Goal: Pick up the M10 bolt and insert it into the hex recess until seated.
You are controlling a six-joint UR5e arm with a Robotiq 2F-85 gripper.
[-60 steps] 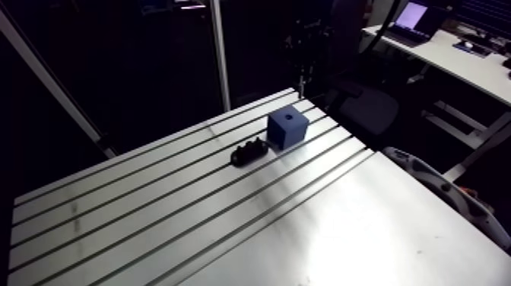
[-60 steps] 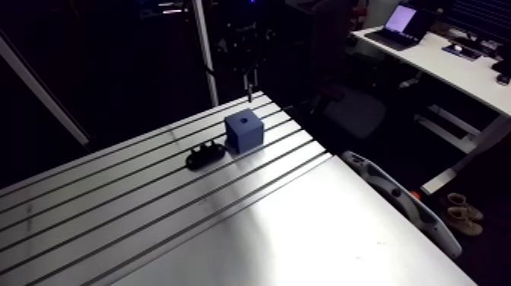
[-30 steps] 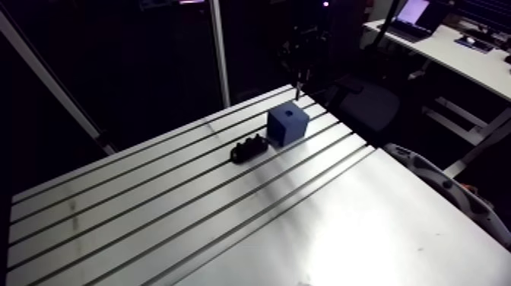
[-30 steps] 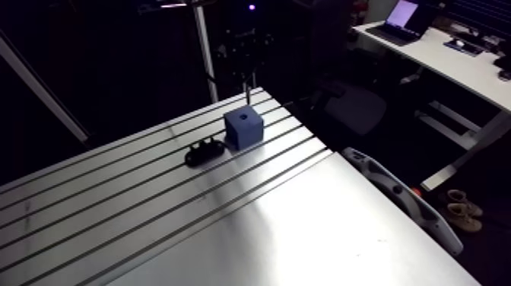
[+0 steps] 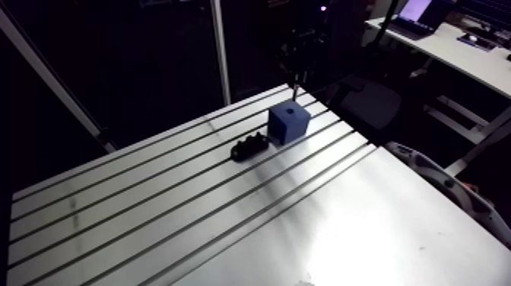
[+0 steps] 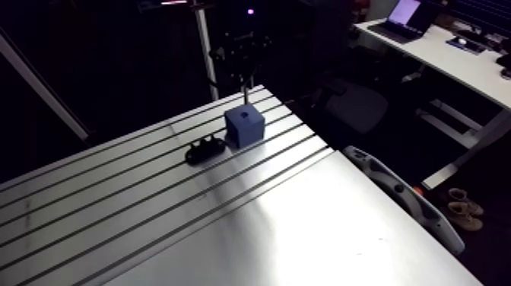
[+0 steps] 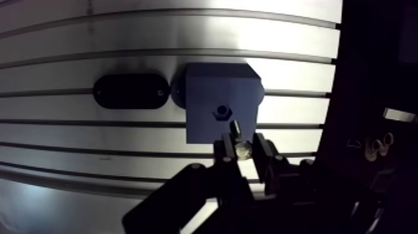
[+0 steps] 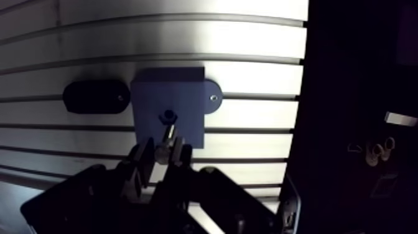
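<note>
Currently the gripper (image 7: 241,151) is clamping the M10 bolt (image 7: 235,129), its tip hovering beside the hex recess (image 7: 222,112) in the blue block (image 7: 211,87) near an edge of the worktop (image 7: 124,37).

your slotted aluminium table (image 6: 228,220) catches a hard glare on its smooth near half; around it the room is dark. behind the far edge you have an upright metal post (image 6: 204,46) and a slanted bar (image 6: 38,80). off to the side sits a white desk (image 6: 449,57) with an open laptop (image 6: 401,14), a grey office chair (image 6: 357,106), and a pair of shoes (image 6: 461,211) on the dark floor. a small purple light (image 6: 250,9) glows high up.
</note>
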